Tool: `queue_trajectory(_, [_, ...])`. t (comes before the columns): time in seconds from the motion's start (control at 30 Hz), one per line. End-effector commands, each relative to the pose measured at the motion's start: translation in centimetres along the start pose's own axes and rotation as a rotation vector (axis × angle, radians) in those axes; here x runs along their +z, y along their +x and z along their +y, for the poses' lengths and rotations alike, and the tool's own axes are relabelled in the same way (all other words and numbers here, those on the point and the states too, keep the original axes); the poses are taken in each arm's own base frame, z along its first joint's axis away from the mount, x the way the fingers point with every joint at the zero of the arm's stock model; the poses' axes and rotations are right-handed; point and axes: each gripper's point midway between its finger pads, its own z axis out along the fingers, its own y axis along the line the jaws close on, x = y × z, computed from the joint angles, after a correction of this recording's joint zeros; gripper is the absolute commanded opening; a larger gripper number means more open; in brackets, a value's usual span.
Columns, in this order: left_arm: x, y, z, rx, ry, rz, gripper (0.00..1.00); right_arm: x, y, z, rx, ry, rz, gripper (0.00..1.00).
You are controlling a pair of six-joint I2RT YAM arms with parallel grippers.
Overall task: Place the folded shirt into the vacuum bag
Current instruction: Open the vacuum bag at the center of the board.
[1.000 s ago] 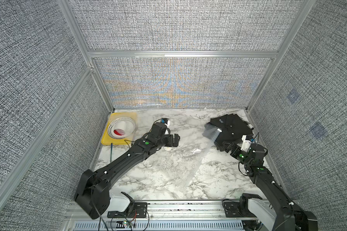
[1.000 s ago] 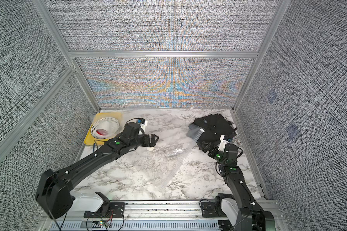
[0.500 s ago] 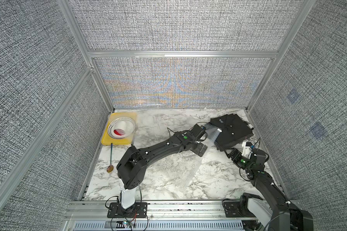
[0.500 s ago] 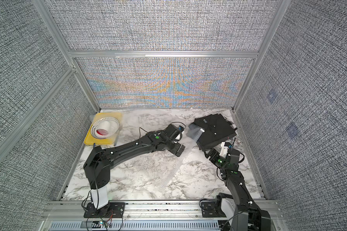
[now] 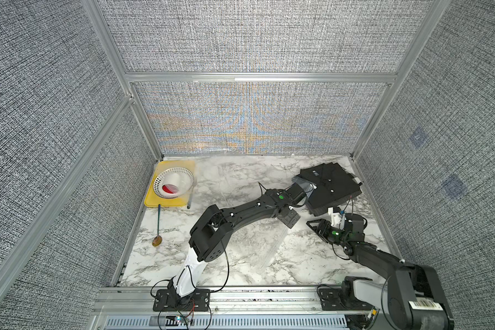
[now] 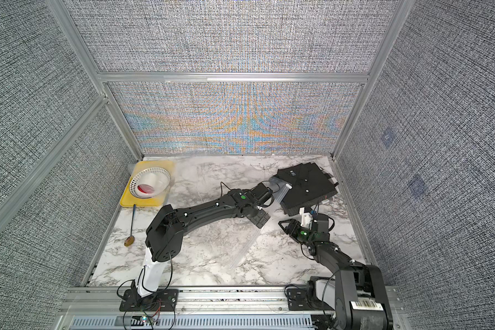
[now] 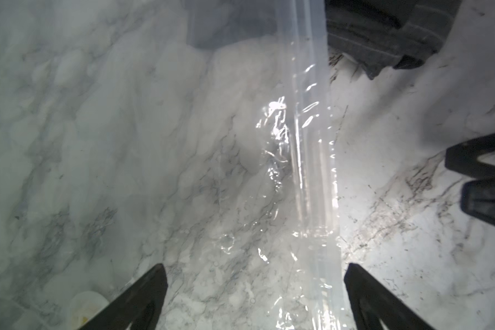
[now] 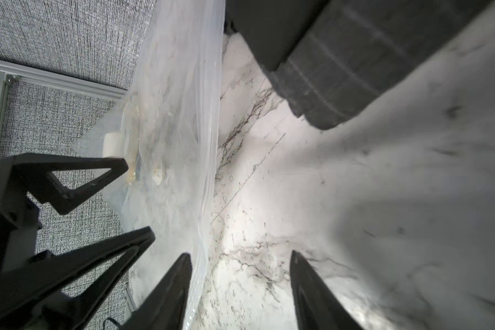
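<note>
Found folded black shirt (image 5: 330, 187), a flat squarish stack with a ribbed edge, at the far right corner of the grey-veined white marble tabletop (image 5: 303, 268), outside the bag. Located large clear crinkly plastic vacuum bag (image 5: 266, 243) spread flat across the tabletop's middle, with its straight banded mouth edge running from the shirt's near corner toward the front. Noted 1 bag corner touching or lapping that shirt corner; could not tell which.

Recorded left gripper (image 7: 255, 285) above the bag's banded edge, jaws spread wide, clamping nothing. Recorded right gripper (image 8: 240, 285) low over bare marble just beside the same edge, jaws partly apart, nothing between them, 1 finger (image 8: 169, 294) overlapping the film's border.

Judged shirt light, soft and limp, liable to unfold if lifted by 1 layer. Best taken across the full thickness of the stack at the edge nearest the bag, or slid rather than hoisted.

Judged bag very light, thin, slippery and floppy, with 2 layers inclined to cling. Best pinched on the upper layer at the stiffer banded mouth, not on the loose film. Risks assessed: film slipping on polished marble, shirt snagging at the mouth.
</note>
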Motion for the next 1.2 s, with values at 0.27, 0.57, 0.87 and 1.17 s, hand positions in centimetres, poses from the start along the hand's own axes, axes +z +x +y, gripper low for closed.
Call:
queue_trajectory(0.27, [0.3,-0.3,0.4,-0.153,0.21,-0.038,1.0,3.4,-0.8,0.8,-0.033,-0.003,-0.009,0.42])
queue_trajectory(0.57, [1.8,0.7,1.3,-0.211,0.336,-0.036,0.89,4.5,-0.1,0.5,-0.03,0.004,0.023,0.41])
queue_trajectory(0.87, [3.3,3.5,-0.2,-0.19,0.415,0.048,0.65,5.6,0.2,0.7,-0.029,-0.004,0.043,0.4])
queue_trajectory(1.17, [3.3,3.1,0.8,-0.185,0.368,0.032,0.65,7.0,-0.4,2.2,-0.054,-0.03,0.059,0.39])
